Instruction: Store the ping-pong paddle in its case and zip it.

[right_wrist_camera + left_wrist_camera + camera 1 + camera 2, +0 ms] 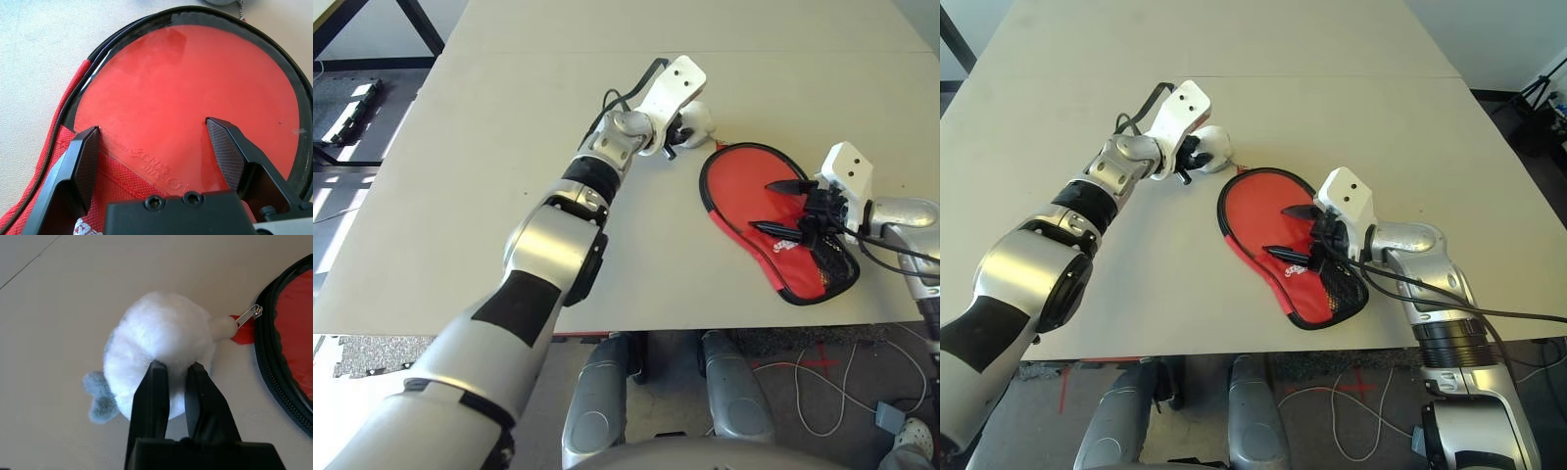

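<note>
While L pincer [177, 374] pinches fluffy ball [164, 347], R pincer [155, 147] spread over paddle [190, 98].

You had one table [460, 196] under the work. On it lay one red case [1253, 235] with black trim, and inside it one paddle [195, 98], its red face showing through the clear window. One white fluffy ball [161, 347] sat just beside the case's round end, with one small grey tuft [100, 394] at its side. One metal zipper pull [248, 316] showed between ball and case, on one red tab [242, 335]. You had two arms in view, so two grippers: the left gripper [177, 374] and the right gripper [154, 142], two black fingers each, four fingers counted.
</note>
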Robot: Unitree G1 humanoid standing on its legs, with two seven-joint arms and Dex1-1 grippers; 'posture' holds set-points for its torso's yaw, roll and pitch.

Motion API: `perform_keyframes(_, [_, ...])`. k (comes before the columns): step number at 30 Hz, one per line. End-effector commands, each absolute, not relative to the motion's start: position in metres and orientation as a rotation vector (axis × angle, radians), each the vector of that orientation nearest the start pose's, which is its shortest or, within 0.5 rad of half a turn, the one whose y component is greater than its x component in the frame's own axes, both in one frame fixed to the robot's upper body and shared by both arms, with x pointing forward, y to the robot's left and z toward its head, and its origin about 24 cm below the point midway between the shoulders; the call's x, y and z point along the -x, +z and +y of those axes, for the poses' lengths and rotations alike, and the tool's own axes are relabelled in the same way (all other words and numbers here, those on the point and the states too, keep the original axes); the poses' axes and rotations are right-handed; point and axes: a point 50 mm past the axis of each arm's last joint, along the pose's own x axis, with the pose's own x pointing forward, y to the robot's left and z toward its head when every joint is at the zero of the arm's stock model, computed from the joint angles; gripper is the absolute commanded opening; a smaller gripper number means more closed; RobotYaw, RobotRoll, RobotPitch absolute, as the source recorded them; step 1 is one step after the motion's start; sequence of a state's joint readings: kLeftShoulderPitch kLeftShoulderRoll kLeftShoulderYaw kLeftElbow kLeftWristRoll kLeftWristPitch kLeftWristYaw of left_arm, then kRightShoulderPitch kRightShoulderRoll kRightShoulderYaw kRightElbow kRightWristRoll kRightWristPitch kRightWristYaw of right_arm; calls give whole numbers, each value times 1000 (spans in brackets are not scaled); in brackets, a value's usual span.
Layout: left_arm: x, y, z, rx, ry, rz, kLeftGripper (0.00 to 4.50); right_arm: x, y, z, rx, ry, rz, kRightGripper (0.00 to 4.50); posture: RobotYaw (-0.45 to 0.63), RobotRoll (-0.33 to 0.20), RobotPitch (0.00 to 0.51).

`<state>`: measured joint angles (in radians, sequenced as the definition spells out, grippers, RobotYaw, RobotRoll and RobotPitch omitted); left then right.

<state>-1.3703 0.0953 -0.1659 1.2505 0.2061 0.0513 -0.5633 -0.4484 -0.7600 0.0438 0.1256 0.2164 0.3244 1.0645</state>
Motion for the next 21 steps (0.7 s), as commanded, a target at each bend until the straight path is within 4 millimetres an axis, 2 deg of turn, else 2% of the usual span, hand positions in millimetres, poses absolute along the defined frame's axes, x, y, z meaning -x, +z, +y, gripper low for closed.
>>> perform_keyframes(1, [-410,207,28,-615,-834,38,4,-294,108,-238,439,926,455,4500,-141,0,291])
perform_keyframes(6, [-399,232,2,-589,-939,-86,4,-294,107,-238,438,924,459,4500,-138,0,290])
perform_keyframes(11, [-388,247,-16,-575,-1010,-162,4,-294,105,-238,437,924,460,4500,-136,0,290])
perform_keyframes(21, [-371,242,-49,-530,-1110,-177,4,-294,104,-238,436,922,461,4500,-140,0,287])
